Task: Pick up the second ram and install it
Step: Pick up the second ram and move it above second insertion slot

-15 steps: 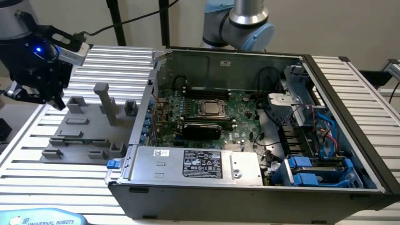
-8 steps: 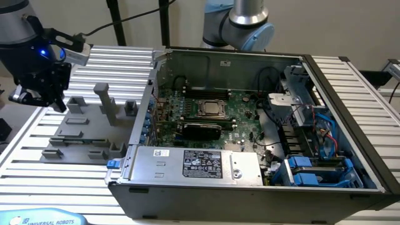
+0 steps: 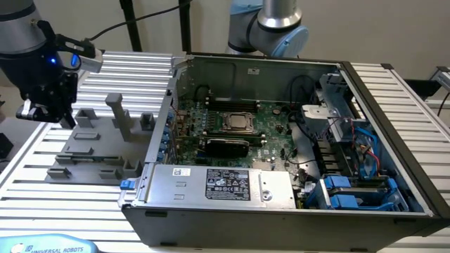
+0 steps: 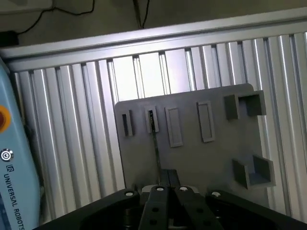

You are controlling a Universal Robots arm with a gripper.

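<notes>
The tool point(image 3: 65, 115) is hanging over the grey plate point(image 3: 84, 158), near the plate's far edge on the exterior view's left. It is shut tight on nothing. In the wrist view the ram is showing as a thin dark stick, seen from its edge, resting in the plate below the tool's point(image 4: 163, 181) tips. The stick's far end is sitting in a narrow slot point(image 4: 151, 120) in the plate point(image 4: 201, 163). The plate is lying flat on the ribbed metal tabletop point(image 3: 42, 205). A tall grey post point(image 3: 116, 113) is standing up from the plate, between the tool and the open computer case point(image 3: 281, 213). The case's side wall point(image 3: 160, 132) is rising just beside the plate's edge. The top of the case is lying wide open, showing the green board point(image 3: 271, 132) and the square silver chip point(image 3: 239, 122). A blue and white box point(image 3: 42, 245) is sitting at the tabletop's near edge.
</notes>
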